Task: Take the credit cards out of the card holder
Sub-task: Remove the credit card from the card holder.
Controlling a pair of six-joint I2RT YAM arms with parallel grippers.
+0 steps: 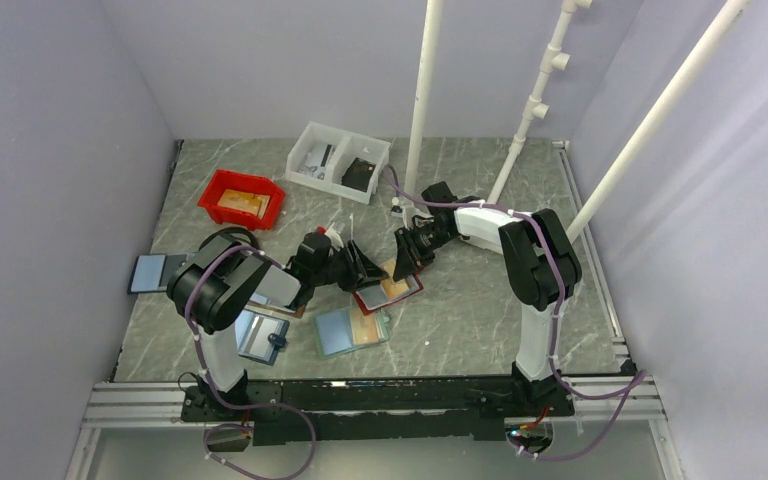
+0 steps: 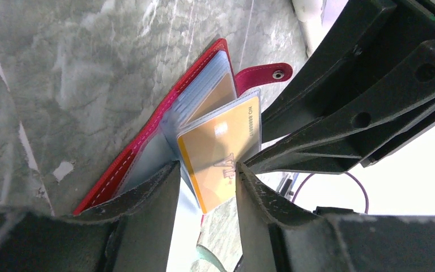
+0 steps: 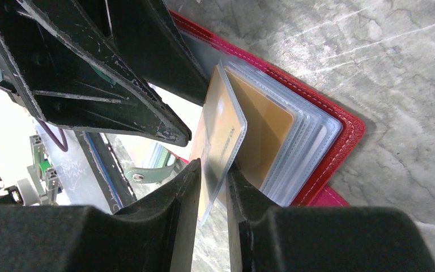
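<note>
Two grippers meet over one card. The right gripper (image 3: 212, 181) is pinched narrow on a clear sleeve (image 3: 233, 148) carrying a gold credit card (image 2: 218, 153). The left gripper (image 2: 208, 178) has its jaws parted around that card's lower end, and whether they grip it cannot be told.

The sleeve stands up from the card holder (image 2: 204, 85), which lies open on the marble table (image 1: 480, 300) with its pink tab (image 2: 263, 76) out — a second tan card (image 3: 263, 133) sits in the next sleeve.

Just on the holder's near side lies a teal holder (image 1: 352, 330), and further to its left a dark blue holder (image 1: 260, 335). Beyond the holder and to its left a red bin (image 1: 210, 188) holds something tan. A white two-part bin (image 1: 298, 144) holds pale cards in one compartment and a dark item in the other.
</note>
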